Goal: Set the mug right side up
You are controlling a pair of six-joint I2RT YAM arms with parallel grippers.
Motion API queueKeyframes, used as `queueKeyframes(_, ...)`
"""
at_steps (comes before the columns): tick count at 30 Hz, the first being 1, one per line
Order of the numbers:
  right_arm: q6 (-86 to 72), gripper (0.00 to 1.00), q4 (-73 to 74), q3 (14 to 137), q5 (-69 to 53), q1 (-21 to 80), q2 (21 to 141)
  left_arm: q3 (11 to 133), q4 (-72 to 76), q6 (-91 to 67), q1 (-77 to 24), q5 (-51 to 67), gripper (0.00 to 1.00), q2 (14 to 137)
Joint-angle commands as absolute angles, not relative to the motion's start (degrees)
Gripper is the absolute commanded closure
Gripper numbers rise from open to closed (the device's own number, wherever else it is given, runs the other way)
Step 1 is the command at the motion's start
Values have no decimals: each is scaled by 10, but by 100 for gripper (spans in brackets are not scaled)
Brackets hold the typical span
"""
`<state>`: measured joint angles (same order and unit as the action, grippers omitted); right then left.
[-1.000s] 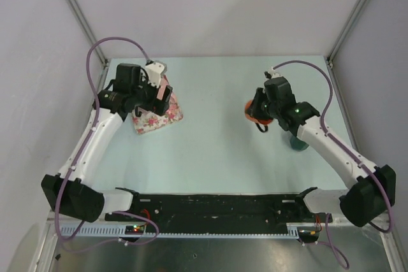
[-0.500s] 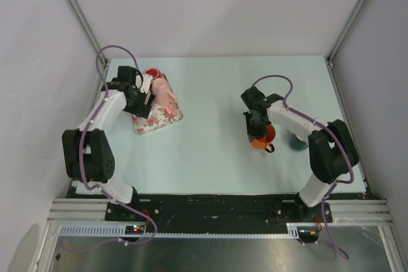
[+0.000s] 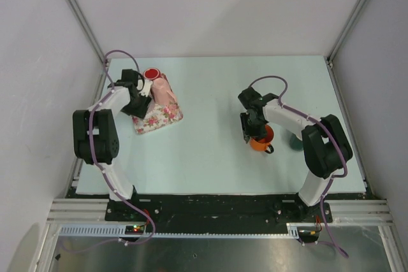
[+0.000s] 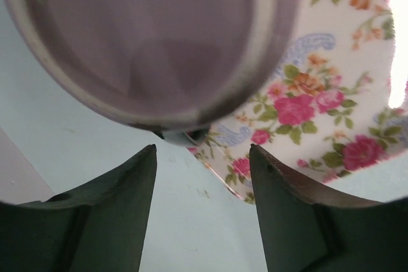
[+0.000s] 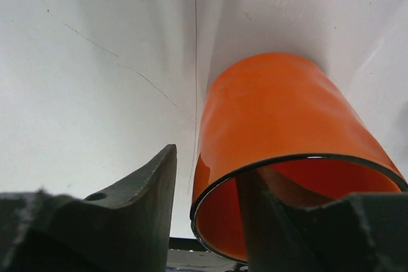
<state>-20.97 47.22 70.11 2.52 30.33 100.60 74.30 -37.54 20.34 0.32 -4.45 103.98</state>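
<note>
One glossy orange cylindrical mug (image 3: 262, 139) stands upright, mouth upward, right of centre on the pale surface (image 3: 210, 151), its wall loosely straddled by the part-open right gripper (image 5: 207, 165); left gripper (image 4: 203, 155) parted, empty.

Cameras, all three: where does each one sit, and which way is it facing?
Top external: above and behind the bases, looking down on the table; both arms, left gripper and right gripper.
Left wrist: on the left arm, looking past its two fingers at a round vessel and the floral tray.
Right wrist: on the right arm, looking past its fingers at the orange mug.
Shared: top and right wrist show the orange mug; top and left wrist the floral tray.
</note>
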Motion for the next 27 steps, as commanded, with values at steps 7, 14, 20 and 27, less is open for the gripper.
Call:
queueKeyframes(7,-206,39,492,733,11,308,940,797,-344,235,25,-22,46,1088)
queueKeyframes(14,-212,37,503,737,12,308,891,808,-337,230,26,12,52,1094)
queueKeyframes(20,-216,37,512,739,22,308,871,823,-333,211,28,37,76,1100)
queueKeyframes(27,-212,32,512,740,16,316,824,782,-334,194,34,55,99,1043)
